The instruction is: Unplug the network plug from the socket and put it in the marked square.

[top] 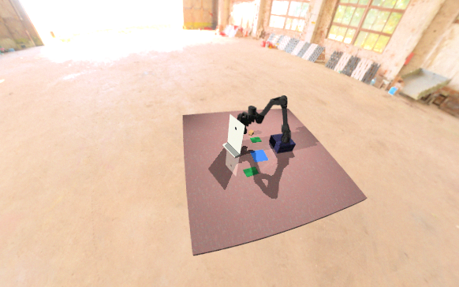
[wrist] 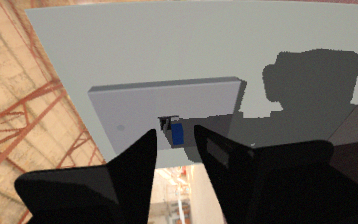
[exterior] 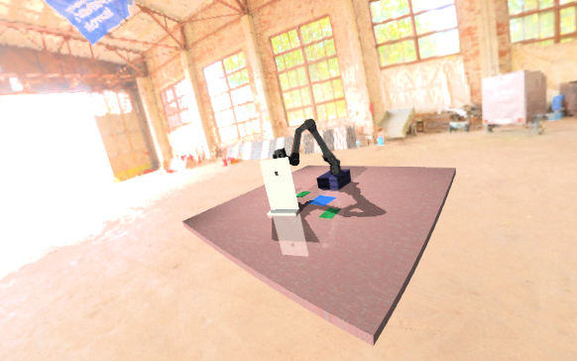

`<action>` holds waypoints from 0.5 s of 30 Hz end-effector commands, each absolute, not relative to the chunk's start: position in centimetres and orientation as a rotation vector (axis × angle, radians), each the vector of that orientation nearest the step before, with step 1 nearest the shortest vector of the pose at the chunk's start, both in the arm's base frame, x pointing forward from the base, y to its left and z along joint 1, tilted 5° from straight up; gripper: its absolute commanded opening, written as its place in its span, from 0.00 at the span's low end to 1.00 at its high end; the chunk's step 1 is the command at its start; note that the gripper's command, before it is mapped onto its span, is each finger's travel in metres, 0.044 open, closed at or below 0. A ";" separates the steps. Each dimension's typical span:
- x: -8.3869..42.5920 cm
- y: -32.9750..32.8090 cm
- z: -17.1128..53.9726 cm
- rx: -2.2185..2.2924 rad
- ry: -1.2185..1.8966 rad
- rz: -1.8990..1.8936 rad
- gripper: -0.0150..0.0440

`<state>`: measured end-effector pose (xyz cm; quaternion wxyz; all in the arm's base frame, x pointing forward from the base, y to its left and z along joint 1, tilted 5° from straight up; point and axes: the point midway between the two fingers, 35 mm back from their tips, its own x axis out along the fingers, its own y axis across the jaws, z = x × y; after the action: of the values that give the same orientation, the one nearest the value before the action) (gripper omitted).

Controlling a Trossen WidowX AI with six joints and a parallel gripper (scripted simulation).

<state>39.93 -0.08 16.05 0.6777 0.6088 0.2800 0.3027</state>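
Note:
The plug [wrist: 178, 134], with a blue face, sits in the dark socket opening [wrist: 164, 121] on a raised grey plate of the upright panel [top: 233, 138] [exterior: 282, 191] [wrist: 155, 45]. My gripper [wrist: 175, 132] is partly open, its two black fingertips standing to either side of the plug in the wrist view. Nothing is visibly gripped, and contact cannot be told. In the top view the gripper [top: 245, 129] is close to the panel's robot side. A blue square [top: 259, 155] [exterior: 322, 200] lies on the table between panel and arm base. The thin tab cannot be made out clearly.
Two green patches [top: 251, 172] [top: 255, 139] lie either side of the blue square. A small orange-brown block [top: 251, 132] is near the farther patch. The panel's foot [top: 231, 150] stands on the table [top: 219, 221]. The dark arm base [top: 281, 144] is behind the squares.

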 end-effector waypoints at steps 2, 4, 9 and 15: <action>40.3 -0.1 16.1 1.369 0.624 0.678 0.48; 40.3 -0.1 16.1 1.369 0.624 0.678 0.46; 40.3 -0.1 16.1 1.369 0.624 0.678 0.41; 40.3 -0.1 16.1 1.369 0.624 0.678 0.34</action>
<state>40.19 -0.03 16.13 0.6787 0.6080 0.2786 0.3035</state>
